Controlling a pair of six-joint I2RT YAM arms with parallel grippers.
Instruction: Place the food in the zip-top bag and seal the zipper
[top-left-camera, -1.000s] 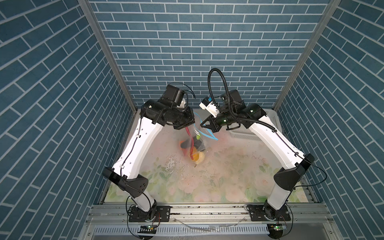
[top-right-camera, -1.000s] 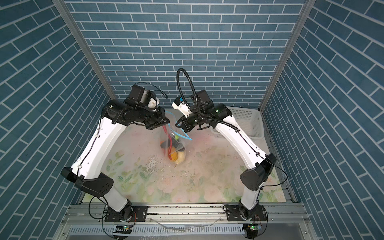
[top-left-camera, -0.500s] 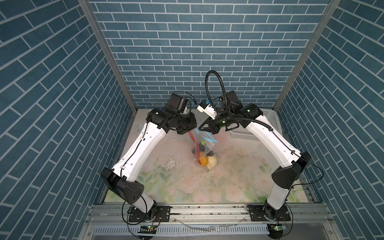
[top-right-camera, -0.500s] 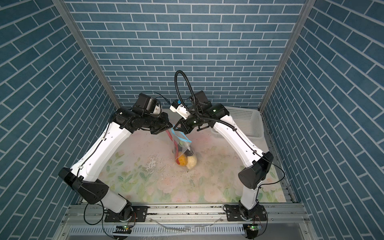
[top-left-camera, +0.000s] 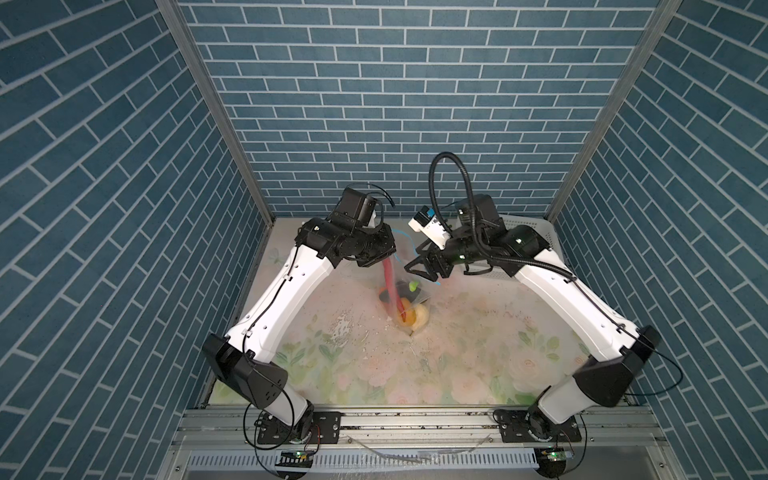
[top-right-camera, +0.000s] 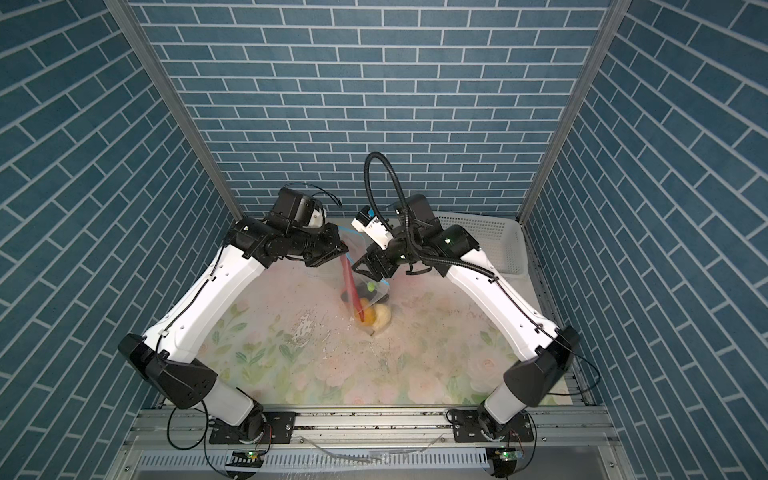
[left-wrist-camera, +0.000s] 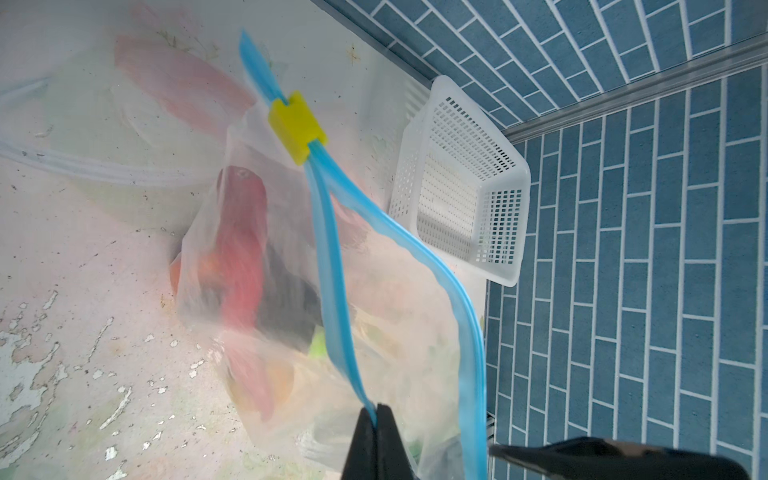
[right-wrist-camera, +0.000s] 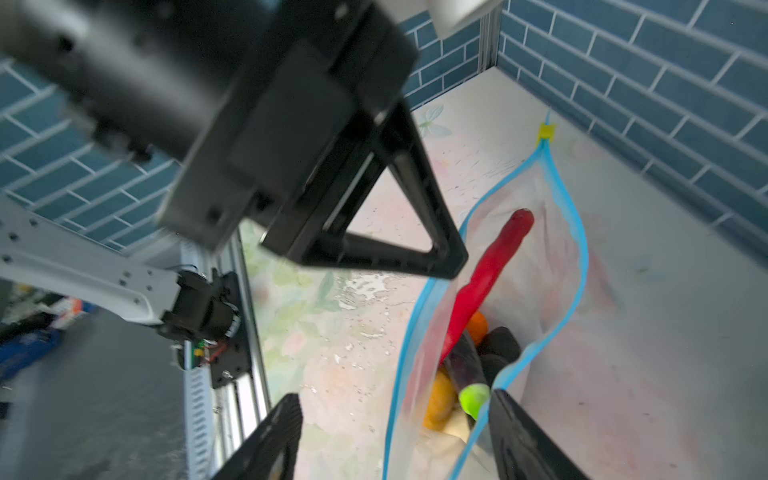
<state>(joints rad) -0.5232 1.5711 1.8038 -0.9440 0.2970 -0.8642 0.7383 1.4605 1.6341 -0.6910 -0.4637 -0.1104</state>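
A: In a top view: bag (top-left-camera: 402, 277) hangs from left gripper (top-left-camera: 385, 262), food (top-left-camera: 409, 318) sagging low; right gripper (top-left-camera: 422, 275) beside it, jaws spread, holding nothing.
B: Left wrist: fingers (left-wrist-camera: 361, 449) clamp the blue zipper (left-wrist-camera: 332, 266); film looks limp, slippery.
A: Right wrist: mouth gapes. Stiff yellow slider (right-wrist-camera: 545, 131) seems the best hold.

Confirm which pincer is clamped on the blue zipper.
The left pincer: its jaws are shut on the zipper, while the right pincer stands wide open.

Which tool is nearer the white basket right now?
Right. The right tool, open, hangs at the bag's mouth on the basket side; the left tool, shut on the zipper, is farther off.
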